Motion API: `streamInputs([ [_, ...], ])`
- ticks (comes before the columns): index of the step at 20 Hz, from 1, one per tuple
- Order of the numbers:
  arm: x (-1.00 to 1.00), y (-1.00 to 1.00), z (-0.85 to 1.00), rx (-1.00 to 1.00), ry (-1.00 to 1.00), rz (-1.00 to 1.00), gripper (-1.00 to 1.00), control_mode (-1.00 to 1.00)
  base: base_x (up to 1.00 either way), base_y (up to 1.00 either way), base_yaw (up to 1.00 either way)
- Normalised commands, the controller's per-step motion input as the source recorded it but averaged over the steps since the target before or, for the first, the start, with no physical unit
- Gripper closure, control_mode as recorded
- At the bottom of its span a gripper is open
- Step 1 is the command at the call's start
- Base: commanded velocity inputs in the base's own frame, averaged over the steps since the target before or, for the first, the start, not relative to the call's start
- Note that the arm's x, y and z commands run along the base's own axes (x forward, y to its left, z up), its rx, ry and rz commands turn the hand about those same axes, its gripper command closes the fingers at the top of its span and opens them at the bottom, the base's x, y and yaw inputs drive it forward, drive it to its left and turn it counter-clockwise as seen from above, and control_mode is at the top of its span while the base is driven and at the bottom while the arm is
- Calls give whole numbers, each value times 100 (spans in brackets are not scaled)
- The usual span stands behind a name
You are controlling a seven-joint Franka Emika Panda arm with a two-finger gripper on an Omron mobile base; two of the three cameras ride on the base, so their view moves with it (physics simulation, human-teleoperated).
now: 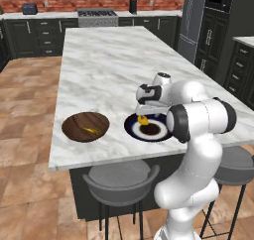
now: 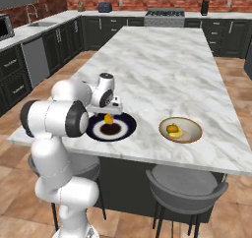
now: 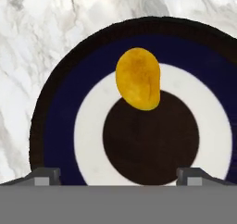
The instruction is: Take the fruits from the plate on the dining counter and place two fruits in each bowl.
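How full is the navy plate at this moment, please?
Nearly empty: the navy plate holds a single yellow-orange oval fruit, the rest of its surface bare.

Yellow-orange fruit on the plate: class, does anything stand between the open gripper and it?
Nothing visible does. The gripper hangs open above the plate, and the yellow-orange fruit lies alone there, with no other fruit beside it.

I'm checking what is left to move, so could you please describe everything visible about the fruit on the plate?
The yellow-orange oval fruit is smooth, slightly mottled and bean-shaped. It lies alone on the navy plate, straddling the pale ring and the dark brown centre. The open hand hovers above it without touching; only the plate touches it.
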Motion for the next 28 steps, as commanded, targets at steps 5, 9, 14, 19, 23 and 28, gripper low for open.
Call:
streamInputs([
  [5, 41, 0, -25, 0, 0, 1, -100, -100, 0, 0, 0],
  [9, 26, 0, -41, 0, 0, 0, -100, -100, 0, 0, 0],
  [14, 27, 0, -28, 0, 0, 0, -100, -100, 0, 0, 0],
  [19, 40, 0, -13, 0, 0, 0, -100, -100, 0, 0, 0],
  [23, 34, 0, -27, 0, 0, 0, -100, -100, 0, 0, 0],
  [28, 26, 0, -23, 0, 0, 0, -100, -100, 0, 0, 0],
])
